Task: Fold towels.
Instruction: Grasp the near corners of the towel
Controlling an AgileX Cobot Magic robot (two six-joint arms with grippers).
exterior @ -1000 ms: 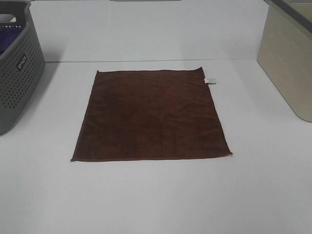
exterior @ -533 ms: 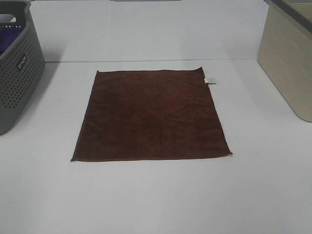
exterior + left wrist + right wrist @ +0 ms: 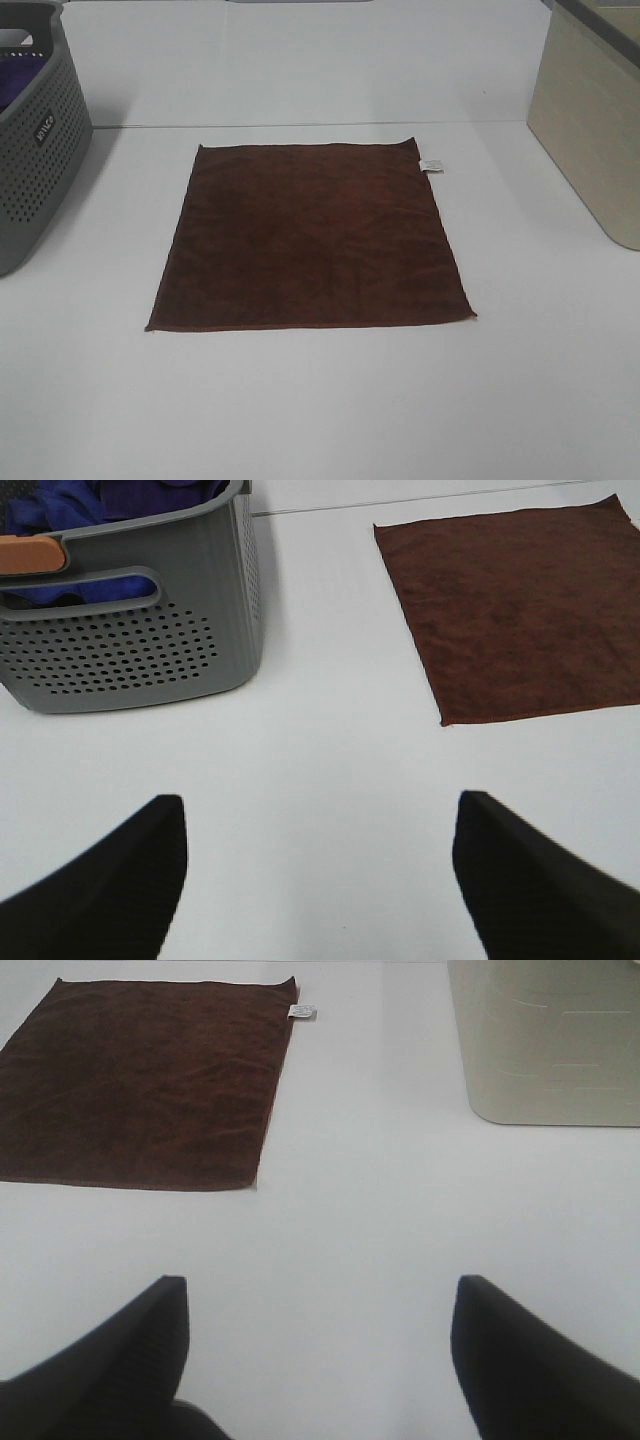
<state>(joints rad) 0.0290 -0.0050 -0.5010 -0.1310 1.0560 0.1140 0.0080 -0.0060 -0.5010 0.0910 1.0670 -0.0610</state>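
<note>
Terry cloth fills the middle of the white tabletop (image 3: pixel 320 410): a dark reddish-brown square towel (image 3: pixel 310 240) lies spread flat in a single layer, its hemmed edges showing all round. A small white tag (image 3: pixel 431 165) sticks out at the towel's one o'clock corner in the high view. A grey perforated plastic basket (image 3: pixel 35 150) stands at about ten o'clock from the towel, well apart from it, with a purple cloth (image 3: pixel 90 500) bunched inside and an orange grip (image 3: pixel 30 552) on its rim. A beige smooth-walled bin (image 3: pixel 590 130) sits at about two o'clock from the towel, also clear of it. Neither arm shows in the high view. The left gripper (image 3: pixel 318 815) has its two dark fingers (image 3: pixel 120 870) spread wide apart over bare table with nothing between them, well short of towel and basket. The right gripper (image 3: pixel 318 1290) likewise has its fingers (image 3: pixel 520 1360) parted and empty, away from the towel and bin.
</note>
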